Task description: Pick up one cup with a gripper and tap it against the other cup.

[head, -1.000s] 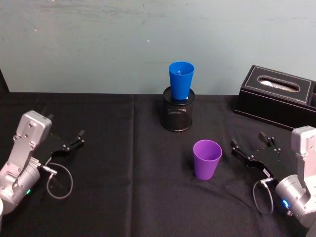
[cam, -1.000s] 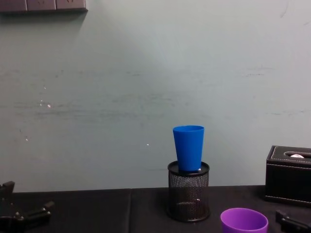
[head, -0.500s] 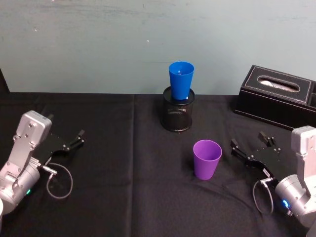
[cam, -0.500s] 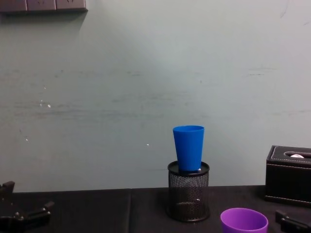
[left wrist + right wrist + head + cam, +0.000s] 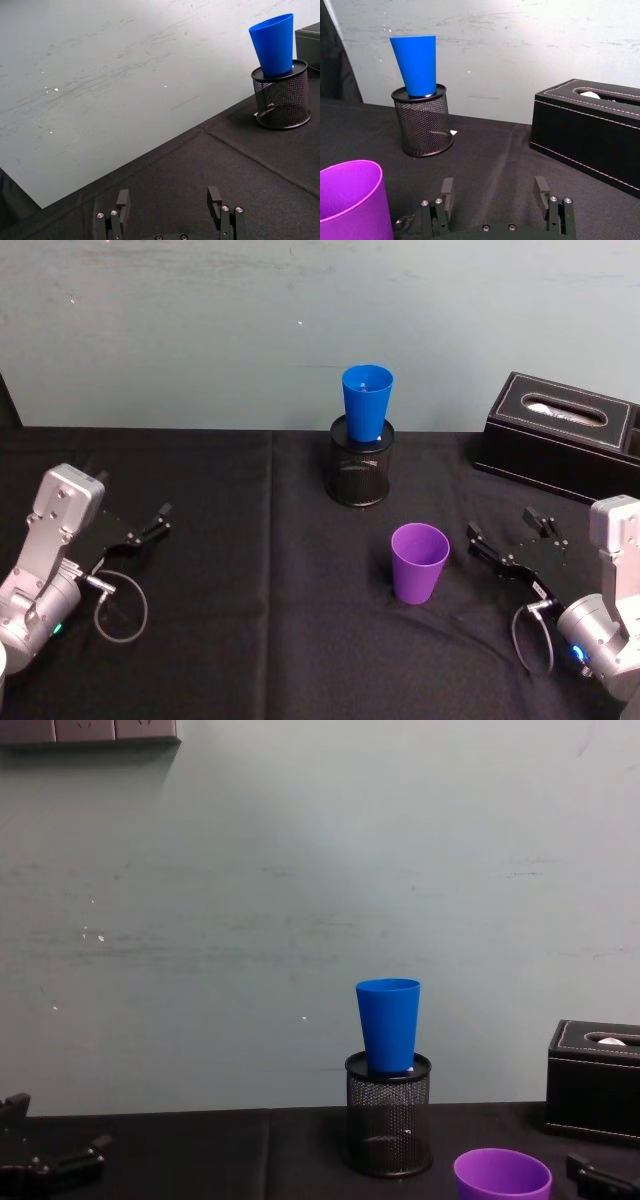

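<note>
change: nothing moved over the last second; both my arms sit where they were, cups untouched, so the grasp has not started.
desk (image 5: 250,640): black cloth, carries everything; wall runs along its far edge.
tissue box (image 5: 560,435): black, at the far right corner of the desk, white tissue showing in its top slot.
right pincer (image 5: 508,540): mine, low near the right edge of the desk, just beside the purple cup but apart from it; fingers (image 5: 447,192) spread, nothing between them.
left pincer (image 5: 160,516): mine, parked near the left edge, well apart from both cups; prongs spread in the left wrist view, empty.
mesh holder (image 5: 359,465): black wire pot, near the far edge at centre; upturned, with the blue cup's base on top.
blue cup (image 5: 366,400): upright, bottom resting on the upturned mesh holder's flat top, mouth up, looks empty.
purple cup (image 5: 418,562): upright on the desk, centre-right, nearer me than the holder; inside looks empty.
meaning: I judge the task at zero progress; right pincer is the closer one to take the purple cup.
</note>
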You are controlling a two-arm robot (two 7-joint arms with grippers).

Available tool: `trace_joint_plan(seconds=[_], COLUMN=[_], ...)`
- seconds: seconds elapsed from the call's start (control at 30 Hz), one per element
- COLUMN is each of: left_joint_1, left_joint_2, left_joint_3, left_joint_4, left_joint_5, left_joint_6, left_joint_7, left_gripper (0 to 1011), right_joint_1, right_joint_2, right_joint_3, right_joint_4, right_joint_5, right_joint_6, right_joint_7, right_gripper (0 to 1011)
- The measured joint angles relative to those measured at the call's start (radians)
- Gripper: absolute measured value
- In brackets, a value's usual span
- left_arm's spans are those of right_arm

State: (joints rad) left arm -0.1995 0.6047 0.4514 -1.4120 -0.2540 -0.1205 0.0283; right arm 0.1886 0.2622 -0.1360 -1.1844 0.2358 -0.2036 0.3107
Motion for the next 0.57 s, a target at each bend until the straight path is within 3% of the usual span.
trace_joint_plan(seconds=[0.57], left_joint_1=[0.000], left_joint_2=[0.000], left_joint_3=[0.000], left_joint_4=[0.000], left_joint_5=[0.000], left_joint_6=[0.000], left_joint_7=[0.000], left_gripper=[1011], right_joint_1=[0.000], right_joint_2=[0.000], right_joint_3=[0.000], right_joint_4=[-0.001], right_joint_5=[0.001], right_joint_6=[0.000], right_joint_7=[-0.001], right_gripper=[1003])
